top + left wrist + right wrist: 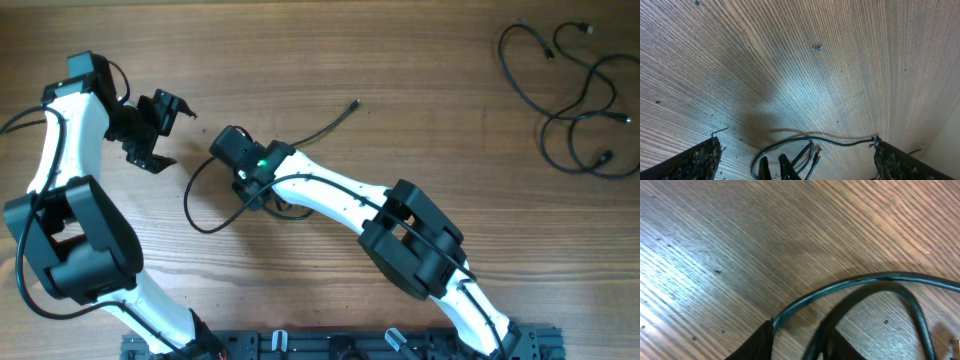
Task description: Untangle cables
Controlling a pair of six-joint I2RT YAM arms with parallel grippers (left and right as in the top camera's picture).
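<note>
**Overhead.** Your left gripper (168, 132) is released, its two fingers spread wide with nothing between them. Your right gripper (232, 150) sits just beside it, toward the middle of the wooden table (400, 60), and covers part of the near cable (200, 222). One strand runs out from behind that gripper to a free end farther up the table. The right arm's own lead bows into a loop on the side facing your left gripper, apart from its fingers. From above you cannot tell whether the right jaws are clenched on the strand. The far cables (580, 100), a loose tangle of loops with small plugs, lie well away from both grippers, out past the right arm's side.

**Left wrist.** Your left gripper (797, 150) shows only its fingertips (697, 162) at the lower corners, far apart and holding nothing. The near cable (840, 142) lies on the wood between them and runs across toward the right-hand tip. Whether it touches that tip is not clear. A loop and a few short dark ends sit at the bottom edge, too small to make out.

**Right wrist.** Your right gripper (800, 347) shows only as dark slivers along the bottom edge. Two strands of the near cable (850, 282) arc just ahead of it, and one drops down between those slivers. You cannot tell whether the jaws have closed on it.
</note>
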